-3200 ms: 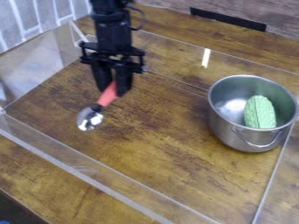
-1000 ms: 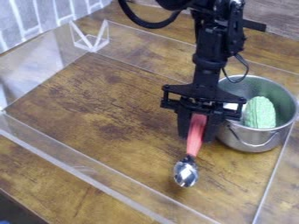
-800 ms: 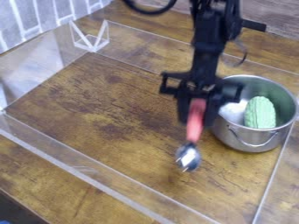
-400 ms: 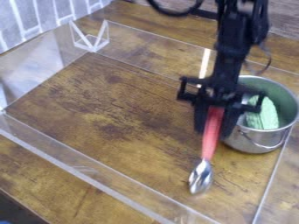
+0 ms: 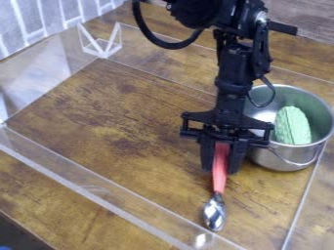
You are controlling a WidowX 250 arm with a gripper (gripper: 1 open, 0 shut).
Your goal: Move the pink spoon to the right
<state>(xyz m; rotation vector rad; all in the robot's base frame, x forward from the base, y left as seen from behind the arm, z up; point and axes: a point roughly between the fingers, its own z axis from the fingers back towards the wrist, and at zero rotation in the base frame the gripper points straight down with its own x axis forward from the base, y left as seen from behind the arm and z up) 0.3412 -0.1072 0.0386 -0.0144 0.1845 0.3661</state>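
While the left half of the wooden table (image 5: 92,107) lies bare behind its clear plastic barrier (image 5: 53,161), the gripper (image 5: 224,148) points almost straight down right of centre, jaws clamped on the upper handle of the pink spoon (image 5: 218,181). Its silver bowl sits low at the front, apparently touching the wood near the barrier's front edge. Just to the right stands a steel pot (image 5: 282,146) holding a green ridged object (image 5: 292,125). Any further rightward swing risks knocking the gripper against the pot, and a careless release could send the spoon skidding into the barrier.
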